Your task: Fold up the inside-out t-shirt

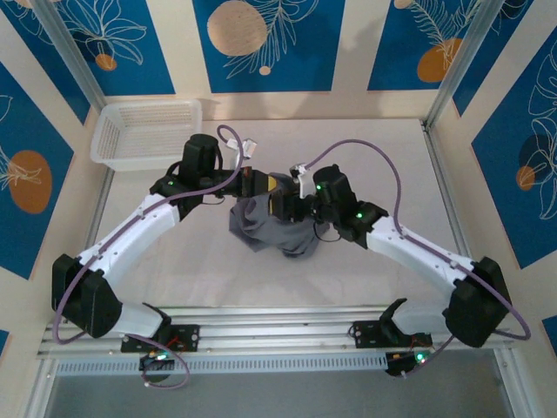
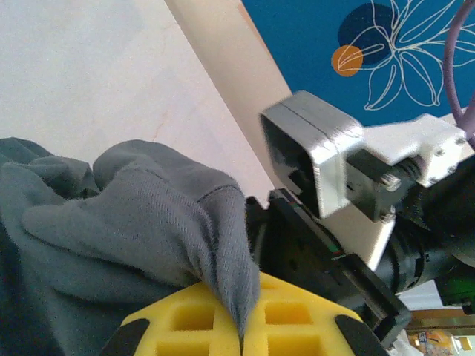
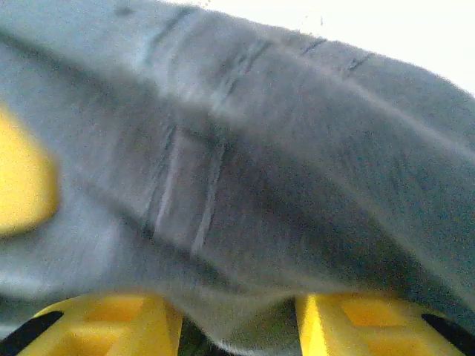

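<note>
The dark grey t-shirt hangs in a crumpled bunch at the middle of the table, between the two grippers. My left gripper is at its top left. In the left wrist view its yellow pads are pressed together on a pinched fold of the t-shirt, so the left gripper is shut on the cloth. My right gripper meets the bunch from the right. In the right wrist view the right gripper has its yellow pads well apart, with blurred t-shirt fabric sagging into the gap. The neck tag is hidden.
A white mesh basket stands at the back left corner. Metal frame posts and blue patterned walls ring the table. The right arm's wrist camera housing sits close beside my left gripper. Bare tabletop lies around the shirt.
</note>
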Tool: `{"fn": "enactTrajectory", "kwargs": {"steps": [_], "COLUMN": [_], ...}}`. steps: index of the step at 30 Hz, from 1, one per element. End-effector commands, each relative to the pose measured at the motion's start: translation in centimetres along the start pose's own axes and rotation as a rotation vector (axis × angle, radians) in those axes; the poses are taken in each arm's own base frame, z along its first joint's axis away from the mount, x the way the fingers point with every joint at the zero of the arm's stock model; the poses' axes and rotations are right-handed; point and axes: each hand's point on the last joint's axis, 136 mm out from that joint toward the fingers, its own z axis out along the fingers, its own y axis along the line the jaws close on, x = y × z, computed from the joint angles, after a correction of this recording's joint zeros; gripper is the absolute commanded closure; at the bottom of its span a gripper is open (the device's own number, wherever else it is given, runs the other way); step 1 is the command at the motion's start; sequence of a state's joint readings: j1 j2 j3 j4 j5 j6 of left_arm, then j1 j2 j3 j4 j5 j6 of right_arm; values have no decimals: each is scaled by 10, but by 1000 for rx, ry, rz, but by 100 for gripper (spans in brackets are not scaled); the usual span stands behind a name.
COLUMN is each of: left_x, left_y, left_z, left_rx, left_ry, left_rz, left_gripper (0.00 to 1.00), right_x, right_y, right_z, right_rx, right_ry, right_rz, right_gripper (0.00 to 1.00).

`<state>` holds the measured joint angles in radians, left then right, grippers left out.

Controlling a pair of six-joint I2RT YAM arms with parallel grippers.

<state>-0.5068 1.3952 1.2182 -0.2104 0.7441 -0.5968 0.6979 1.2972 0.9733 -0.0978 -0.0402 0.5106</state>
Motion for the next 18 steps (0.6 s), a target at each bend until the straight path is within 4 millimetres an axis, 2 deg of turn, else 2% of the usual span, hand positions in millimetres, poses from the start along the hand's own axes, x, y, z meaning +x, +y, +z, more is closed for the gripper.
{"fn": "enactTrajectory", "kwargs": {"steps": [1, 5, 6, 8, 9, 10, 12, 15, 17, 18], "left_x": [-11, -11, -12, -13, -13, -13, -9, 5, 13, 15], "left_y": [-13, -11, -10, -6, 0, 5, 34, 97, 123, 130], "left_z": [-12, -13, -13, -14, -15, -16, -19, -30, -28, -22], "left_rx": [5, -1, -4, -17, -41, -66, -193, -509, -586, -581], "left_ry": [-43, -45, -44, -44, -44, -42, -24, 61, 94, 96], "left_rz": [32, 33, 31, 36, 36, 44, 71, 127, 161, 167], "left_gripper": [100, 100, 100, 100, 100, 100, 100, 100, 100, 100], "right_x": [-17, -13, -12, -9, -9, -7, -6, -7, -11, -13], "right_y": [16, 8, 4, -1, 3, 8, 27, 60, 79, 86], "right_z": [-2, -3, -4, -8, -11, -15, -29, -59, -76, -83], "right_rx": [-50, -11, 9, 31, 9, -18, -115, -279, -380, -424], "right_ry": [-10, -14, -17, -17, -10, 0, 30, 51, 45, 43], "right_rz": [18, 5, 0, 9, 7, 2, -4, -10, -9, -2], "right_gripper": [52, 57, 63, 89, 98, 100, 100, 100, 100, 100]}}
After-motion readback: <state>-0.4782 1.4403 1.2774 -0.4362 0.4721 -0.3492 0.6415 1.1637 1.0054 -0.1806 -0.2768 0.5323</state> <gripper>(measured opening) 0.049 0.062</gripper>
